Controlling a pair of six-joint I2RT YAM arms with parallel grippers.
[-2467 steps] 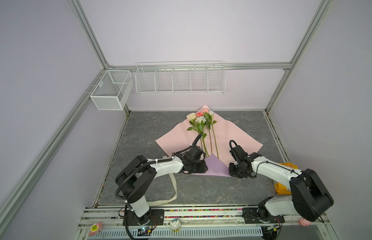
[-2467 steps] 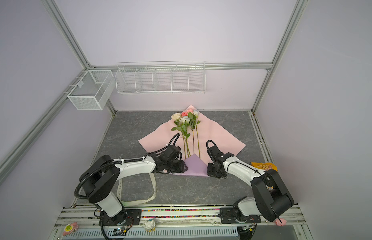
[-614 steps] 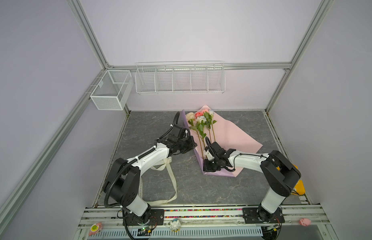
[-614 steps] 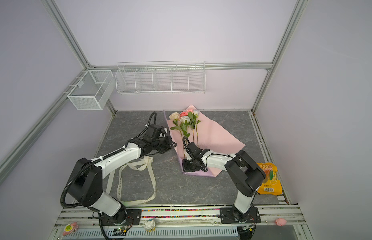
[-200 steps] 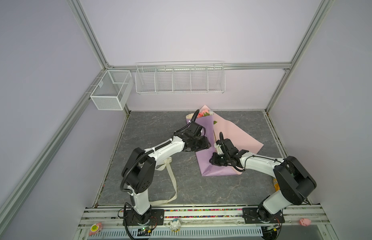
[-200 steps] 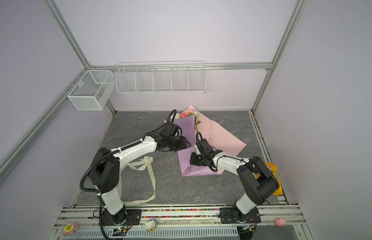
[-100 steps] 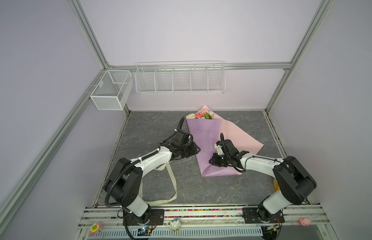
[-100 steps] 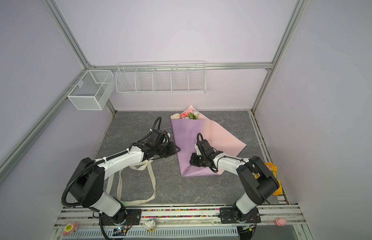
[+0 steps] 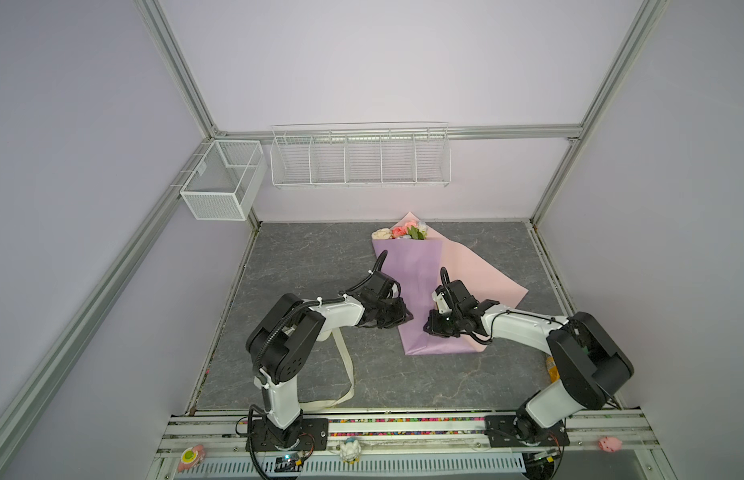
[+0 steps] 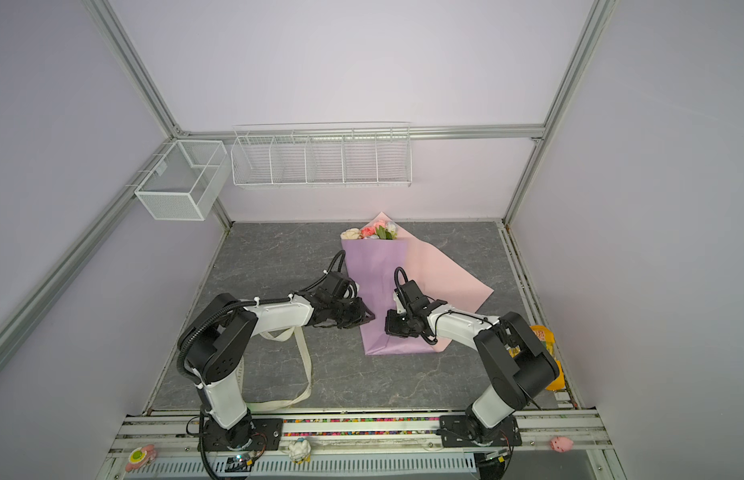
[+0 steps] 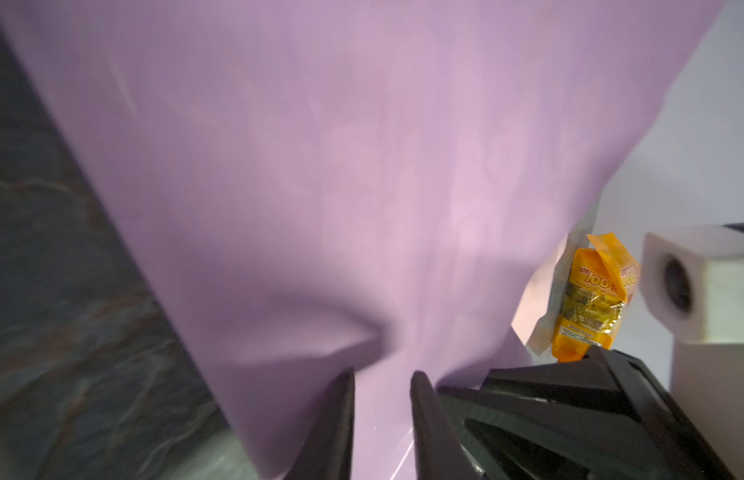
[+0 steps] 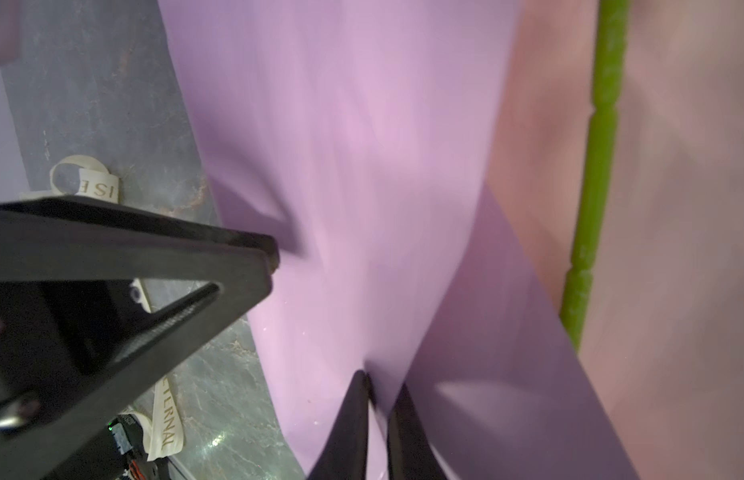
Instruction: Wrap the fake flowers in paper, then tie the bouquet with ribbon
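left gripper [image 9: 405,321], right gripper [image 9: 431,328]: jaws slit-wide at lilac-and-pink paper-wrapped fake-rose bouquet [image 9: 407,270], I cannot tell grip | risk: slip, it unfolds | cream printed ribbon [image 9: 348,365] at 7 o'clock

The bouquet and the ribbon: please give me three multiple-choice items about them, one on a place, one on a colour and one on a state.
1. Where is the ribbon relative to the bouquet?
A. wound around it
B. on the table beside it
C. on top of it

2. What colour is the flap on top?
A. green
B. white
C. lilac

3. The bouquet is:
A. lying flat, untied
B. standing upright
C. tied with ribbon

Answers:
1 B, the ribbon lies loose on the table.
2 C, the lilac flap lies over the pink paper.
3 A, it lies flat and nothing is wound around it.
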